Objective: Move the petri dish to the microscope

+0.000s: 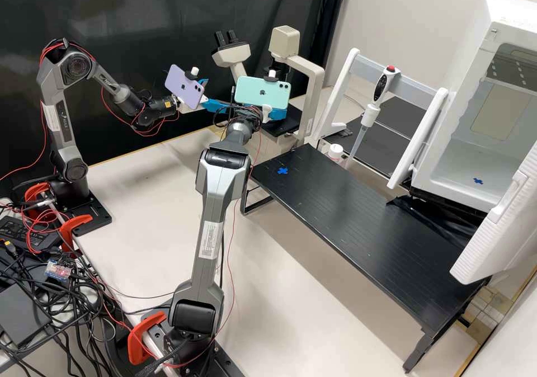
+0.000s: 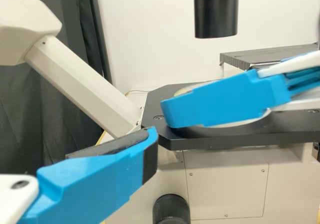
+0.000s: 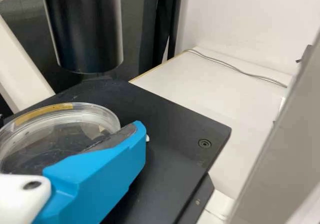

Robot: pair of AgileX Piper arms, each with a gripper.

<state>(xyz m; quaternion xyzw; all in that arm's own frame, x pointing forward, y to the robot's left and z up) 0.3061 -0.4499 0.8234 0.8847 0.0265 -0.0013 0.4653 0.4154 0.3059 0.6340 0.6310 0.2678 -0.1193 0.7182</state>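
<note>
Petri dish point(image 3: 55, 136) right beside right gripper point(image 1: 278, 112), over black stage point(image 3: 170, 126); can't tell if clenched or released. Likely light, stiff, slick, crackable: grip side walls softly. Farther off, left gripper point(image 1: 218, 94) spread, empty.

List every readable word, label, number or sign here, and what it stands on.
No wording or number is legible.
White label on the near arm, another on the far arm: print too small to read.
Purple phone and green phone: a logo each, no words legible.
Blue crosses: one on the black stand, one inside the white box; no words.
Yellow strip on the petri dish: no writing discernible.
</note>
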